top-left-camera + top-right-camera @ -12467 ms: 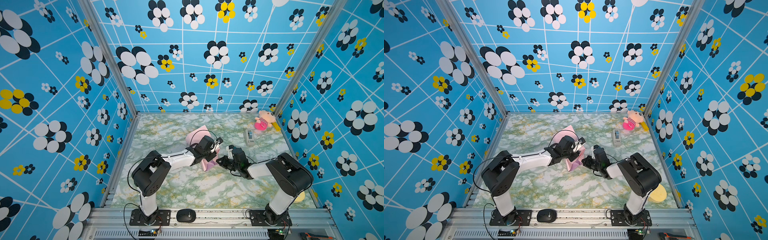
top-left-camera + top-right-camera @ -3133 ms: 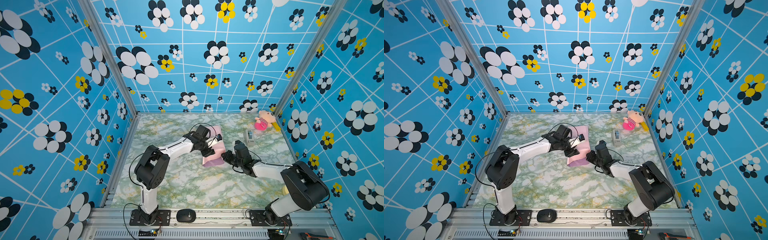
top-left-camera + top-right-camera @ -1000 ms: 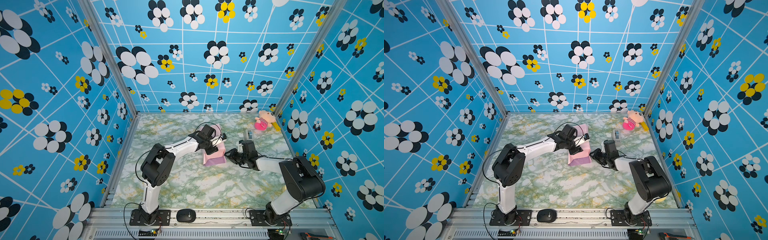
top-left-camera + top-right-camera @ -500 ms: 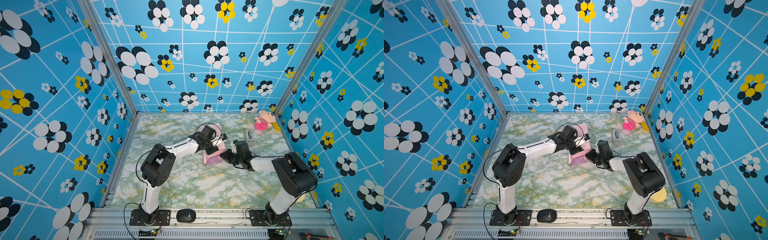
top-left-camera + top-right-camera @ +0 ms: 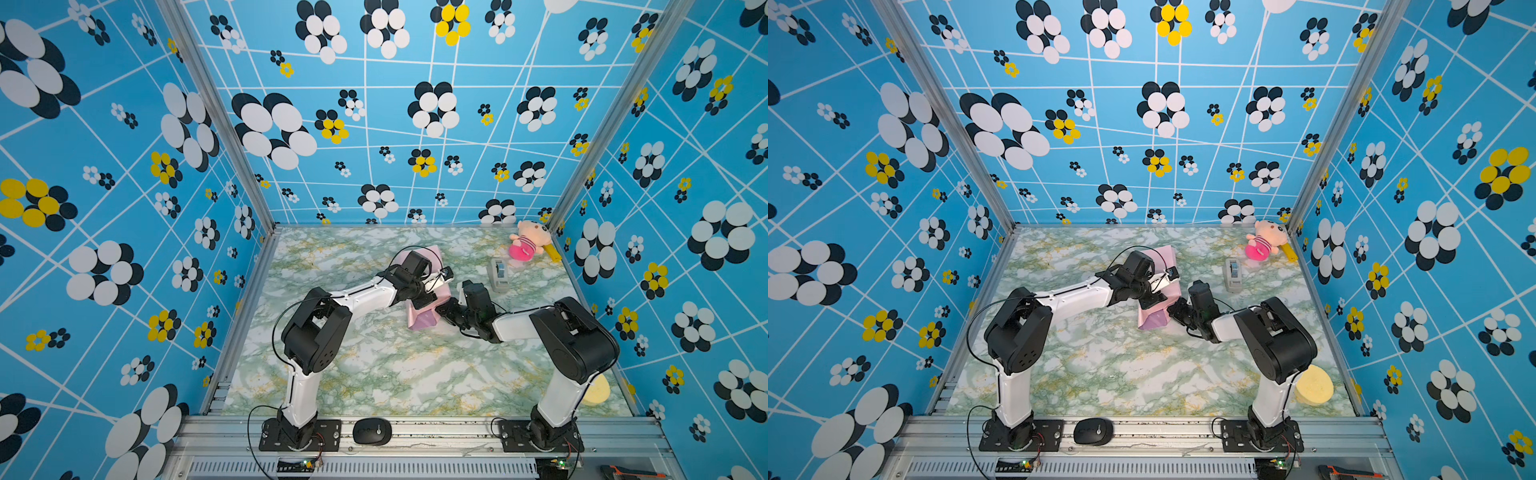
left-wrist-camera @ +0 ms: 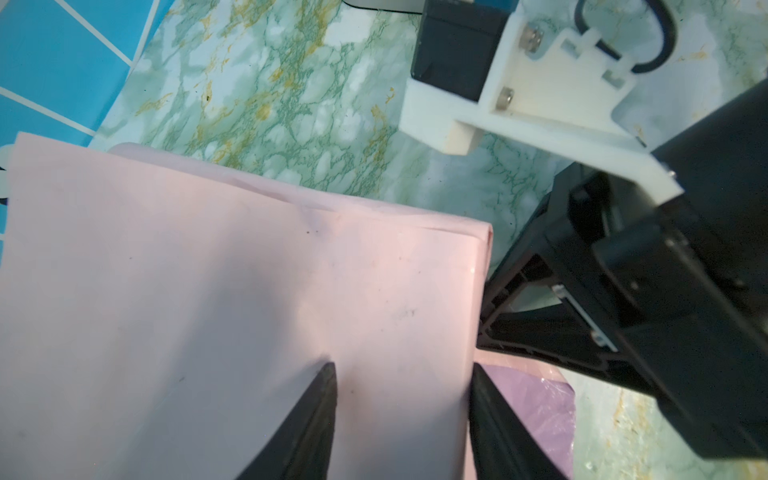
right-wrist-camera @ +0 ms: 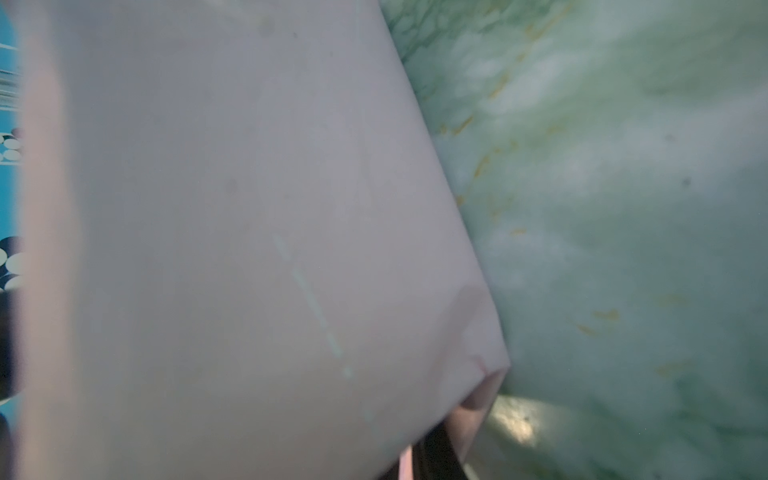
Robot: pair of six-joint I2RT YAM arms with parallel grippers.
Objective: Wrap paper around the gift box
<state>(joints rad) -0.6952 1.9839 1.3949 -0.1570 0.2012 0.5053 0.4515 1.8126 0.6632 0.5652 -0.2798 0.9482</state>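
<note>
Top views: the paper [image 5: 422,322] [image 5: 1152,320] sits folded into a boxy bundle mid-worktop [image 5: 374,374], slightly toward 12 o'clock. Its pink face is outward, with a lilac flap at its 6 o'clock end. The gift box itself is not visible. The left hand [image 5: 430,299] [image 5: 1150,299] reaches in from 9 o'clock and rests on top of the bundle. The right hand [image 5: 446,309] [image 5: 1175,309] is at the bundle's 3 o'clock side, touching it. A tape dispenser [image 5: 498,274] stands at 2 o'clock from the bundle, apart from it. A plush toy [image 5: 525,247] lies in the 1 o'clock corner, and a yellow disc [image 5: 1314,388] lies at 5 o'clock by the right arm's base.

Left wrist: the left hand [image 6: 401,368] has its fingers [image 6: 320,399] spread apart, tips down on the pink paper [image 6: 249,270]. The right hand [image 6: 490,328] has its tips at the paper's edge, just above the lilac flap. It is closed.

Right wrist: blurred. The paper [image 7: 249,208] fills most of the view, with worktop [image 7: 623,208] beside it. One dark finger [image 7: 434,457] sits against a folded paper corner. Grip unclear.
</note>
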